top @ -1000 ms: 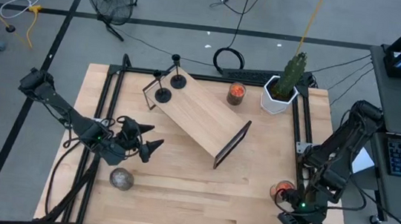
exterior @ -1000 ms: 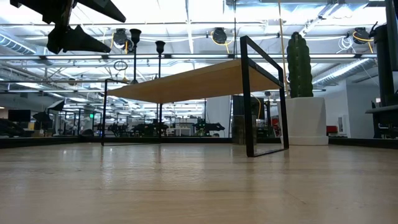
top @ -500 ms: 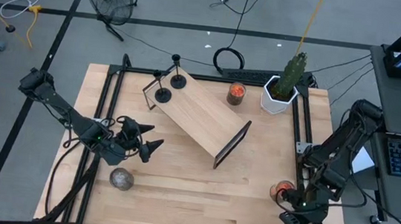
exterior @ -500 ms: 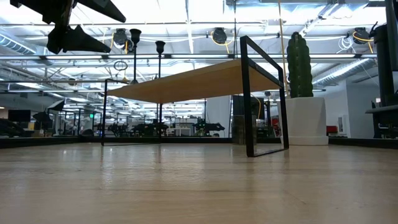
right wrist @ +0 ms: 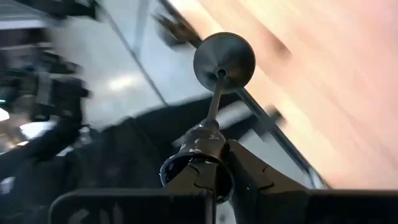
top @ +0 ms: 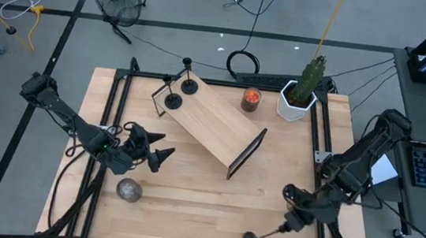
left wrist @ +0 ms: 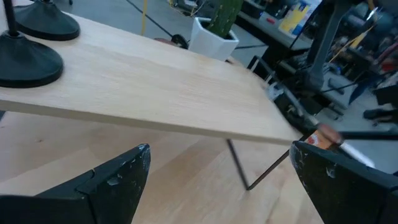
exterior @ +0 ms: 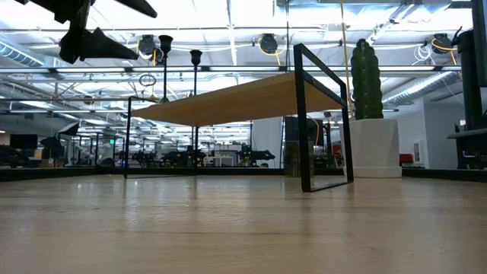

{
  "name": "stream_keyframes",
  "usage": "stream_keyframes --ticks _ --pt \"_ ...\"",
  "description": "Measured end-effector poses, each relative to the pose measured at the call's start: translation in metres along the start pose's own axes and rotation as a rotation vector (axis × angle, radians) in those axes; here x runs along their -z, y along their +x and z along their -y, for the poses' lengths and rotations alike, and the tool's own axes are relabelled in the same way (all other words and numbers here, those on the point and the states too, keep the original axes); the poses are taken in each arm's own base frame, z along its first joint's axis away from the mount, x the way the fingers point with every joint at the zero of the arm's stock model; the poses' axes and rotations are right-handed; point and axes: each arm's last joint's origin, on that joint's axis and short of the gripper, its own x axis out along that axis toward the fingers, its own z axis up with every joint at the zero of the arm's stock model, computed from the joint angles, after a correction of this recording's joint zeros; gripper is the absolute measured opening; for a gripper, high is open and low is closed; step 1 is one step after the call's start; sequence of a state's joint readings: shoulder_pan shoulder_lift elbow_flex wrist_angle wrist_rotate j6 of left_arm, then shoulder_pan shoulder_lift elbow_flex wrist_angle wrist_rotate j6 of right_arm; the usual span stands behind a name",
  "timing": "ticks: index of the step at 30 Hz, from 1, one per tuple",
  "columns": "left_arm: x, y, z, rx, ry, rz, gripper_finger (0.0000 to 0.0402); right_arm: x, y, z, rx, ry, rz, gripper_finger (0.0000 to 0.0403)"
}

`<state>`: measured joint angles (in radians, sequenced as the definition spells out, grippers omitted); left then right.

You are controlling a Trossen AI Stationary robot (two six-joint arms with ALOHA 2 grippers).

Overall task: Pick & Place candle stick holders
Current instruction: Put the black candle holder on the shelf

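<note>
Two candle holders (top: 181, 92) already stand on the left end of the wooden shelf (top: 214, 123). The left gripper (top: 158, 148), fingers spread and empty, waits over the tabletop (top: 204, 205) left of it. A grey ball (top: 128, 190) lies nearby. Rightward, the right gripper (top: 291, 221) has its fingers pinched on a third holder's (top: 262, 237) cup rim, carried sideways; I judge it still needs placing, clear of the shelf's black end frame (top: 246, 154).

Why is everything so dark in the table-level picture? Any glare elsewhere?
Low view: bright ceiling lights backlight the black-legged wooden shelf and two thin black candle stick holders into silhouettes. Right wrist view: light glints off the held holder's disc base.
</note>
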<state>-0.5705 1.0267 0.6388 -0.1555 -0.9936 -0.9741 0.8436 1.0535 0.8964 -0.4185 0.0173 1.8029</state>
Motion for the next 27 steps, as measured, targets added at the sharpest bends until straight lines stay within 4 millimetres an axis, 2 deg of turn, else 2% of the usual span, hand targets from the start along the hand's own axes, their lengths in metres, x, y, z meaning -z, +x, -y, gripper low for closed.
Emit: stream_keyframes --ticks 4,10,18,27 --pt "-0.002 0.000 0.003 0.022 -0.041 0.015 0.0392 -0.022 -0.008 -0.026 -0.110 -0.119 0.102 0.0010" --pt "-0.005 0.000 0.007 0.047 -0.081 0.031 0.0392 -0.054 -0.028 -0.065 -0.165 -0.306 0.223 0.0010" --pt "-0.010 0.002 0.009 0.060 -0.125 0.062 0.0392 -0.094 -0.041 -0.090 0.044 -0.426 0.221 0.0010" --pt "-0.017 0.005 0.012 0.069 -0.104 0.100 0.0392 -0.136 -0.051 -0.118 0.081 -0.567 0.338 0.0010"
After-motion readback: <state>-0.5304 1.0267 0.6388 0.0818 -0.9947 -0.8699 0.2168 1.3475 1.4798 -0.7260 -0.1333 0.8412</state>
